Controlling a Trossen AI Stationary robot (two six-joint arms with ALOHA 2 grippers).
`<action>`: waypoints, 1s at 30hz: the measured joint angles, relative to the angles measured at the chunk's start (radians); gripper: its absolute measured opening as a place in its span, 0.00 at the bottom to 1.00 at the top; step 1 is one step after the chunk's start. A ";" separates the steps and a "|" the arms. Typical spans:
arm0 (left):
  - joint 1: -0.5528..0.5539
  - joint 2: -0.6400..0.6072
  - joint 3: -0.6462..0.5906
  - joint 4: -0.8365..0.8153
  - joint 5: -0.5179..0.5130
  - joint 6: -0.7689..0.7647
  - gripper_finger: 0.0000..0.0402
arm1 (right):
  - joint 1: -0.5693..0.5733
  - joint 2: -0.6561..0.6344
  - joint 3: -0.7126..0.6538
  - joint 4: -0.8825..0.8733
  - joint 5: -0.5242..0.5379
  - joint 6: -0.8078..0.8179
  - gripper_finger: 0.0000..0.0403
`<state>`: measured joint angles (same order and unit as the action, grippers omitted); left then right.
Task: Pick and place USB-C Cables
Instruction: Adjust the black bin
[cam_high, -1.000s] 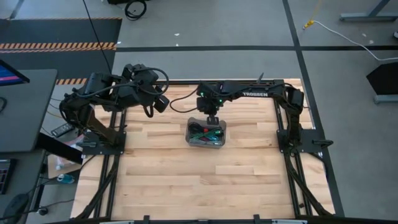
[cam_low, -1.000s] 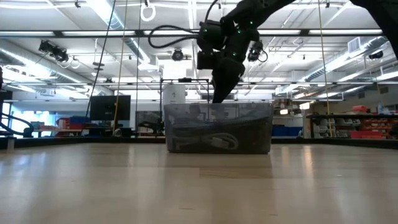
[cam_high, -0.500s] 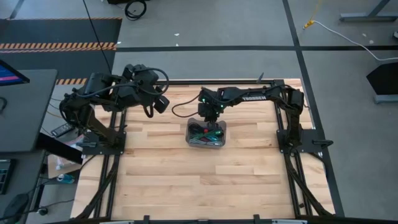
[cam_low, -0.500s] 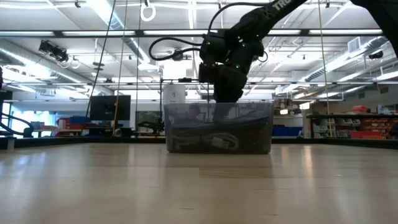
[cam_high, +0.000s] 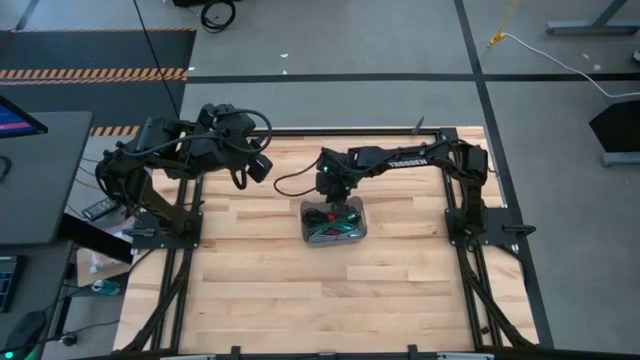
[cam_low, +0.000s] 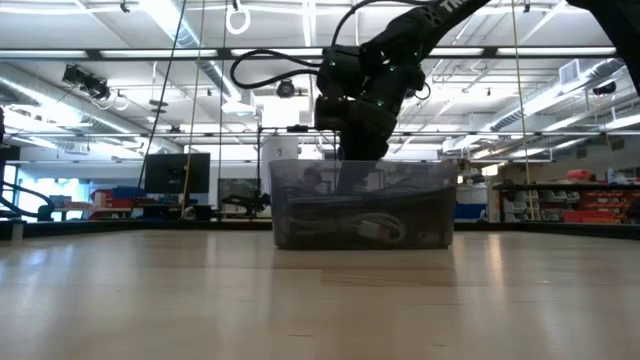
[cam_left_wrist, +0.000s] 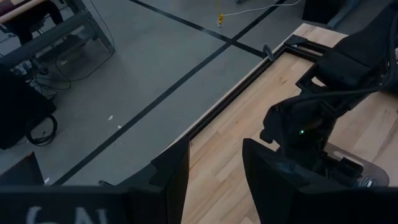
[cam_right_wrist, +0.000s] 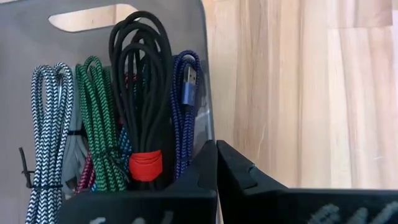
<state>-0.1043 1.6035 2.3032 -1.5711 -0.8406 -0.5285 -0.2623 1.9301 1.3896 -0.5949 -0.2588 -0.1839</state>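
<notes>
Braided cables (cam_right_wrist: 99, 130), translucent plastic tray (cam_right_wrist: 31, 46).

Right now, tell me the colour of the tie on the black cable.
Red, on the black cable; clearest in the right wrist view.

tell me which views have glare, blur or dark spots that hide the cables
Low view: ceiling lights behind silhouette the right tool, and the smoky tray wall dims the cables. Right wrist view: evenly lit, the black cable sharp, the near tool fingers soft. High view: the cables show only as small colour flecks.
</notes>
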 joint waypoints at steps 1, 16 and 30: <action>0.000 0.000 0.000 0.000 0.000 0.001 0.39 | -0.001 0.000 0.000 0.004 0.000 0.004 0.00; 0.000 0.000 0.000 0.000 0.020 0.001 0.39 | -0.005 -0.019 0.244 -0.041 0.063 0.003 0.00; 0.000 0.000 0.000 0.000 0.026 0.017 0.39 | -0.077 -0.016 0.213 -0.487 0.243 0.054 0.00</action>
<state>-0.1043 1.6035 2.3032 -1.5711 -0.8143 -0.5114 -0.3396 1.9137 1.6029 -1.0822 -0.0162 -0.1303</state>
